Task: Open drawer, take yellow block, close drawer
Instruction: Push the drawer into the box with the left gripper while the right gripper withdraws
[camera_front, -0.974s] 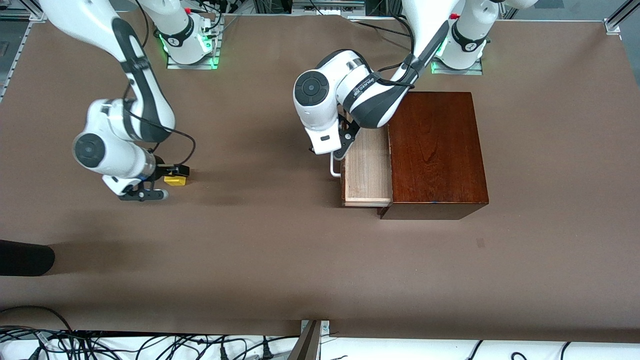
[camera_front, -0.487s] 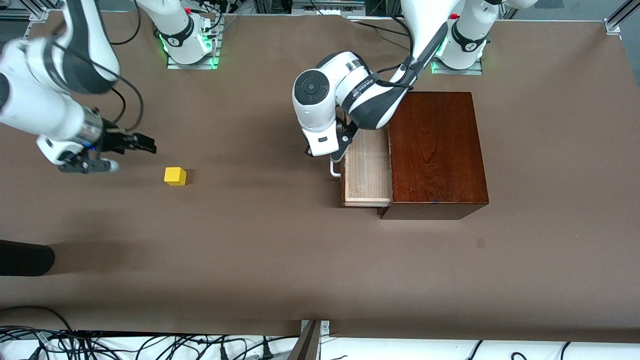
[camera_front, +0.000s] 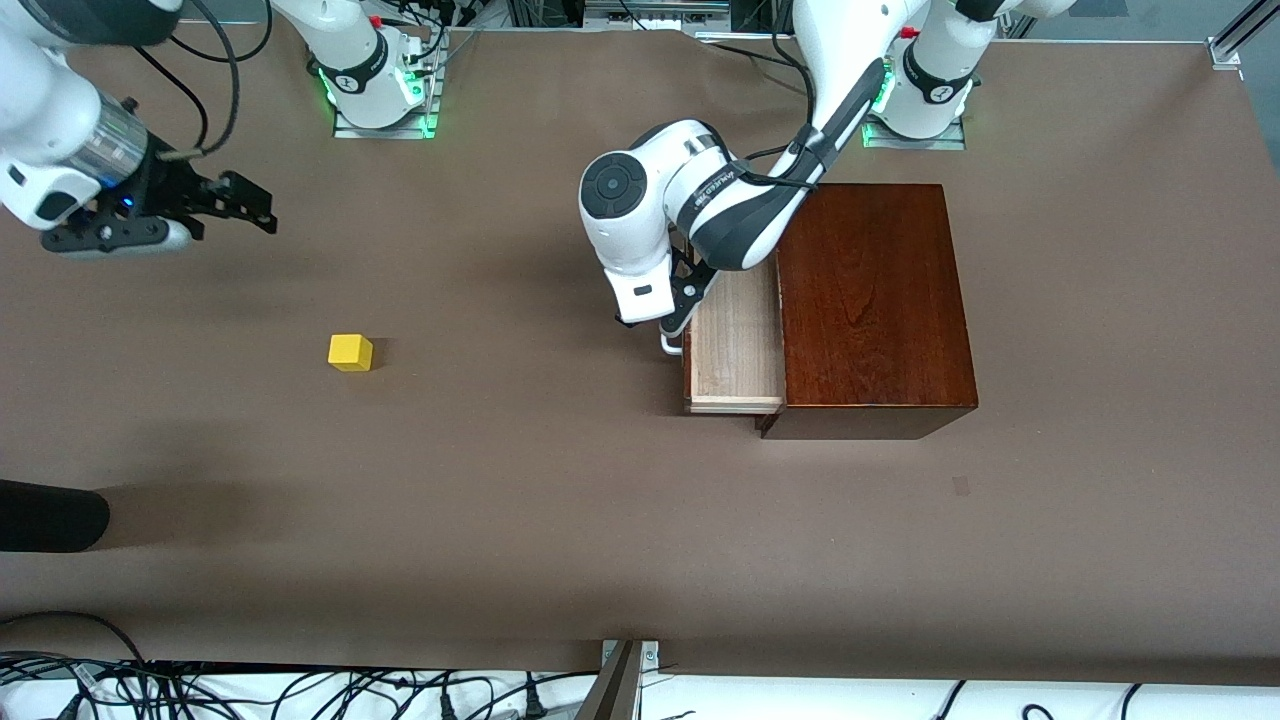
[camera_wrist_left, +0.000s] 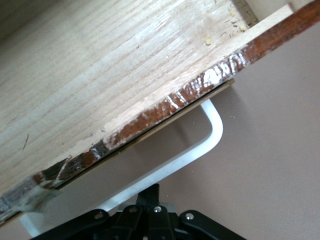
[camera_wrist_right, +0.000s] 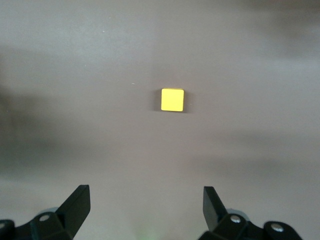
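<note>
1. The drawer (camera_front: 735, 345) stands pulled out of the dark-brown wooden box (camera_front: 872, 305), toward the right arm's end of the surface. Its pale-wood tray is bare inside.
2. The white loop handle (camera_wrist_left: 200, 145) sits on the drawer's reddish-brown front. The left claw (camera_front: 678, 318) is at that handle, its black fingers (camera_wrist_left: 150, 220) pinched shut; whether they actually clamp the loop I cannot tell.
3. The yellow block (camera_front: 350, 352) lies alone on the surface, well apart from the drawer, toward the right arm's end. It sits flat.
4. The right claw (camera_front: 215, 212) hangs up in the air over bare surface, its fingers spread wide and holding nothing. In the right wrist view the block (camera_wrist_right: 172, 99) shows below it, between the two fingertips (camera_wrist_right: 77, 202) but well clear of them.
5. The surface (camera_front: 550, 520) is covered in plain brown sheeting, with soft shadows of the arms on it.
6. Both arm bases glow green at the edge of the surface farthest from the front camera. Tangled black cables (camera_front: 150, 690) run along the nearest edge, and a dark rounded shape (camera_front: 45, 515) pokes in at the right arm's end.
</note>
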